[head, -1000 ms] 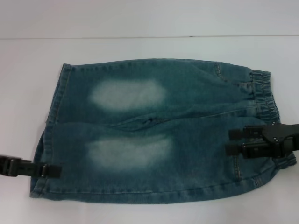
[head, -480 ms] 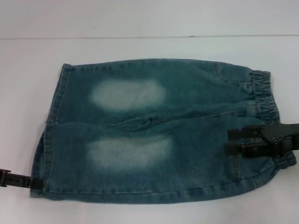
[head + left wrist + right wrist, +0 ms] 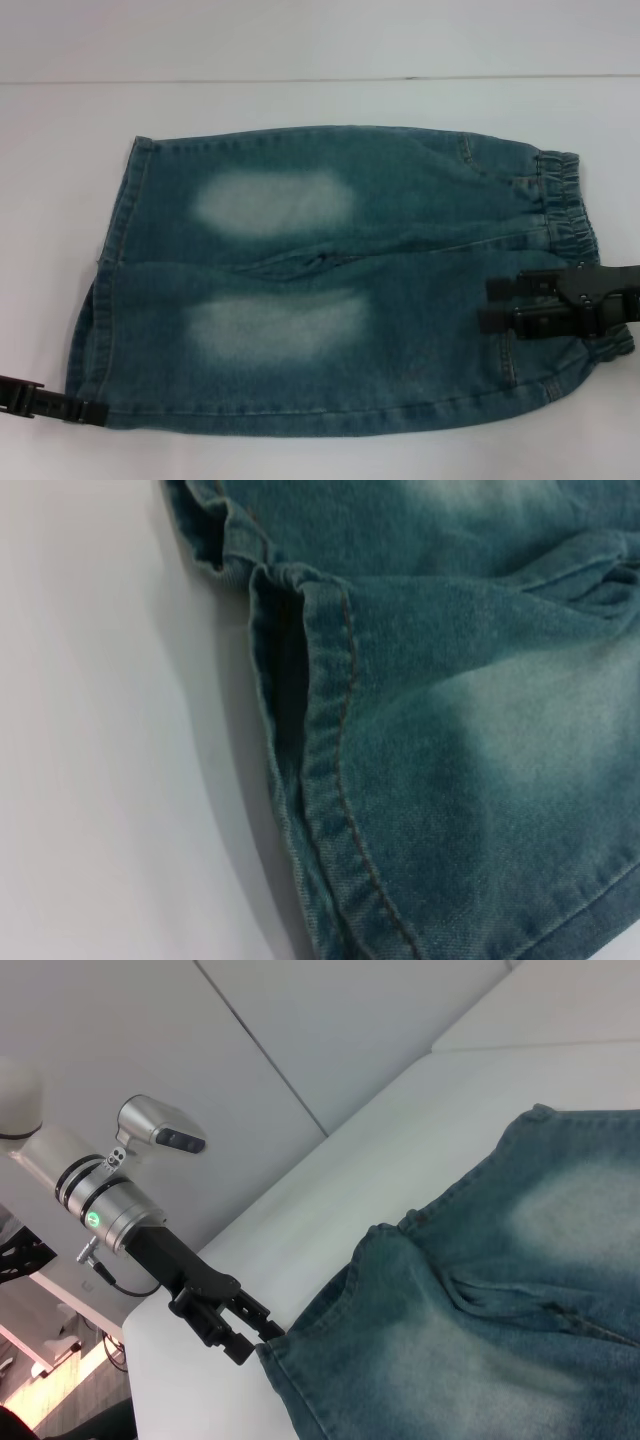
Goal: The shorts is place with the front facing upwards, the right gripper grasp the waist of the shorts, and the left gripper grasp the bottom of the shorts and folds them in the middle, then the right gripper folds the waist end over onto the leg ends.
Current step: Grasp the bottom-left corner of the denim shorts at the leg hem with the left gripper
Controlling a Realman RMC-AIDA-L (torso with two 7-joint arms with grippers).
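Observation:
The blue-green denim shorts [image 3: 400, 240] lie flat on the white table, pale thigh patches facing up. The gathered waist [image 3: 566, 200] is at the right. The flat leg hems, the bottom of the shorts [image 3: 108, 285], are at the left. My right gripper [image 3: 490, 305] hovers over the near part of the waist end, pointing left and open, with nothing between its fingers. My left gripper [image 3: 95, 411] is low at the near left corner of the near leg hem. In the right wrist view this left gripper [image 3: 262, 1338] is open, its tips against the hem corner [image 3: 285, 1355]. In the left wrist view the stitched hem [image 3: 330, 780] shows close up.
The white table [image 3: 300, 100] reaches well past the shorts on the far and left sides, and its back edge [image 3: 320, 79] meets a pale wall. The right wrist view shows the left arm's silver segment [image 3: 105, 1200] beyond the table's end.
My left gripper has slid from the near leg hem toward me and slightly left, down to the hem's near corner. The right gripper has barely shifted. The shorts have not moved.

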